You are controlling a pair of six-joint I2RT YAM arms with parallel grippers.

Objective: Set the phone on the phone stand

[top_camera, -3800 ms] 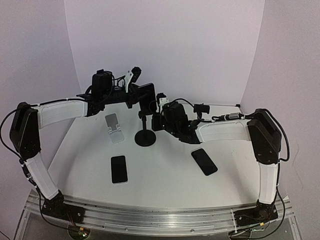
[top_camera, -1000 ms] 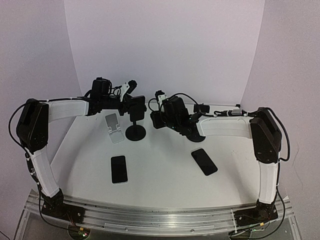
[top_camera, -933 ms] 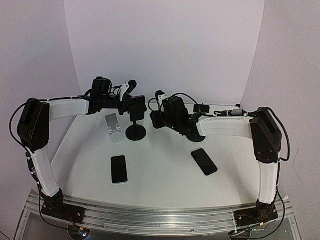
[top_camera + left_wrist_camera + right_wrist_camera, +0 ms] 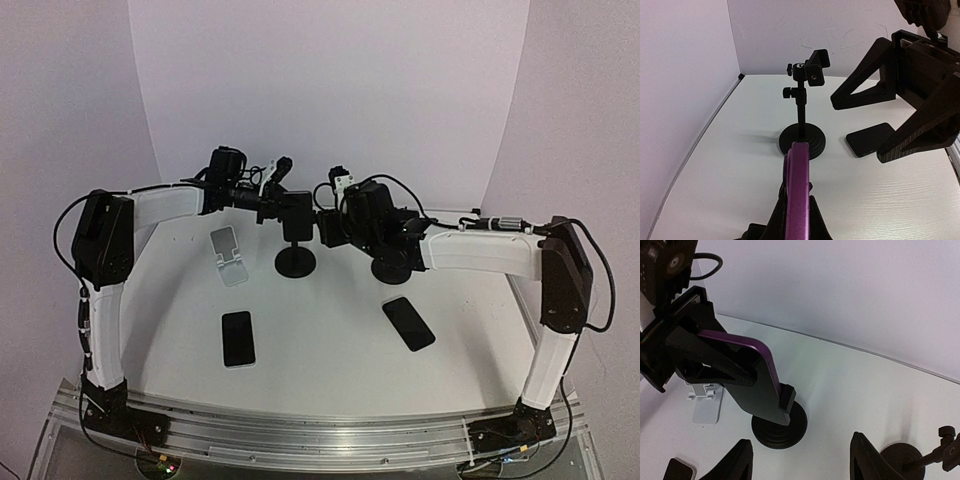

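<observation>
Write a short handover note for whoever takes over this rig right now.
Left gripper: shut on the purple phone, held tilted with its lower end at the clamp of the black stand.
Right gripper: open, empty, near that stand.
Done: phone is up at the stand.
Left: check that it sits in the clamp (cannot tell from here), then release and withdraw.

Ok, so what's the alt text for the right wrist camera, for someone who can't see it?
The left gripper holds a purple-edged phone, its lower end at the clamp of a black round-based phone stand. A white folding stand sits beside it; the right gripper, open, frames the bottom.
</observation>
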